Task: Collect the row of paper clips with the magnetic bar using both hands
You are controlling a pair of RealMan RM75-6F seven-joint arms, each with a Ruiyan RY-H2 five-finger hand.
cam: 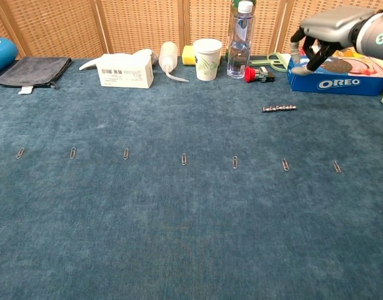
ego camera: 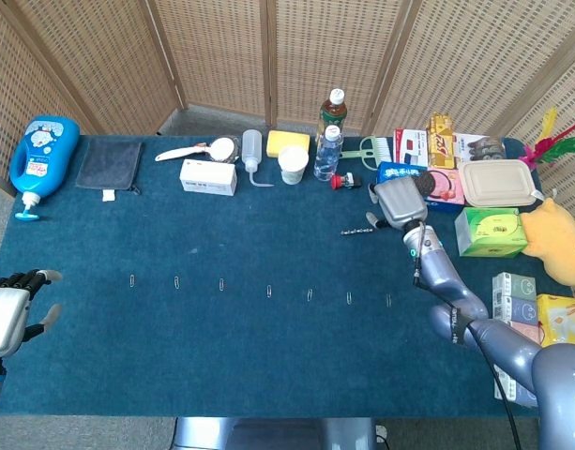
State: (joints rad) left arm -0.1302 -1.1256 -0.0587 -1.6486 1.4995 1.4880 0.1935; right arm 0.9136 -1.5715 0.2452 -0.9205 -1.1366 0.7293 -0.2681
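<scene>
The left hand rests at the near left corner of the desk, empty, its fingers slightly apart. Beyond it the clips lie in a row across the blue cloth, evenly spaced and well apart from each other. They look like thin, light wire, and should jump to a magnet readily, so they need no pinching.

Further back and right of centre lies the bar, a short beaded rod lying flat on the cloth, free of anything else. It looks small, stiff and smooth, probably slippery, and so low that fingers must come down close to the cloth to take it. Judging by the task, an end is the place to hold, leaving the rest bare for sweeping.

The right hand hovers beyond the bar and to its right, holding nothing, its fingers curled downward but apart.
</scene>
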